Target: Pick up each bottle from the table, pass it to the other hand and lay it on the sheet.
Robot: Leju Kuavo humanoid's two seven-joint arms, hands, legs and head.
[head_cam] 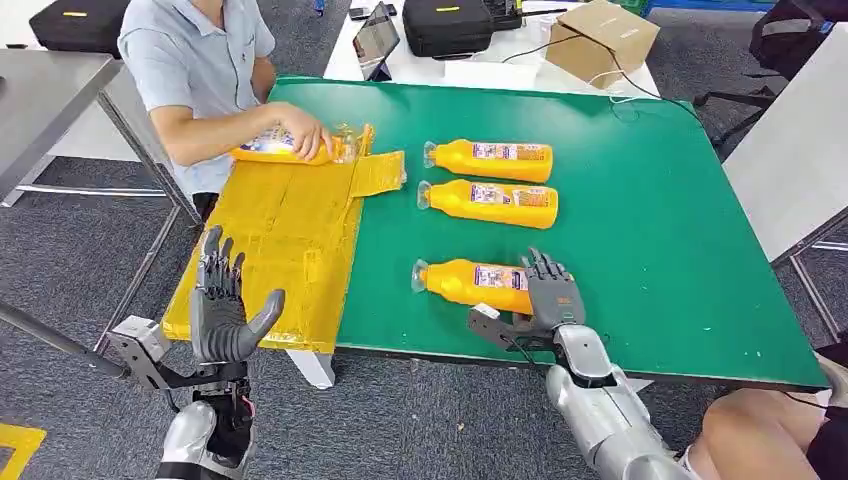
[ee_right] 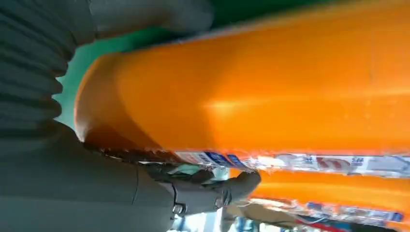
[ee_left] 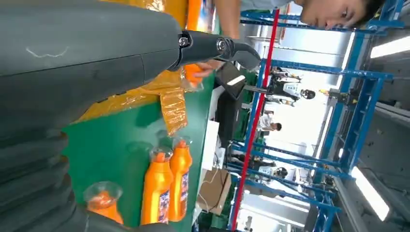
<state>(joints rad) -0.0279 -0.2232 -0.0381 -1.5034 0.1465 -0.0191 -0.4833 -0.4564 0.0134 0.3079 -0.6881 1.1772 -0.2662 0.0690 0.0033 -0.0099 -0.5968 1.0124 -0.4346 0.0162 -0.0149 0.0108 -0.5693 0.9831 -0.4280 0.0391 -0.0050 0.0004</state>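
Observation:
Three orange bottles lie on the green table (head_cam: 650, 250): the far one (head_cam: 490, 161), the middle one (head_cam: 490, 200) and the nearest one (head_cam: 470, 283). My right hand (head_cam: 552, 292) grips the nearest bottle (ee_right: 266, 87) at its base end, thumb on one side and fingers (ee_right: 217, 188) on the other; the bottle still rests on the table. My left hand (head_cam: 225, 310) is raised and open, holding nothing, at the near left corner of the yellow sheet (head_cam: 290, 240). A fourth bottle (head_cam: 275, 148) lies at the sheet's far edge under a person's hand (head_cam: 305, 135).
The person sits at the table's far left corner. Behind the green table stands a white table with black cases (head_cam: 450, 25) and a cardboard box (head_cam: 600, 35). A grey table (head_cam: 50, 90) is to the left and a white one (head_cam: 800, 140) to the right.

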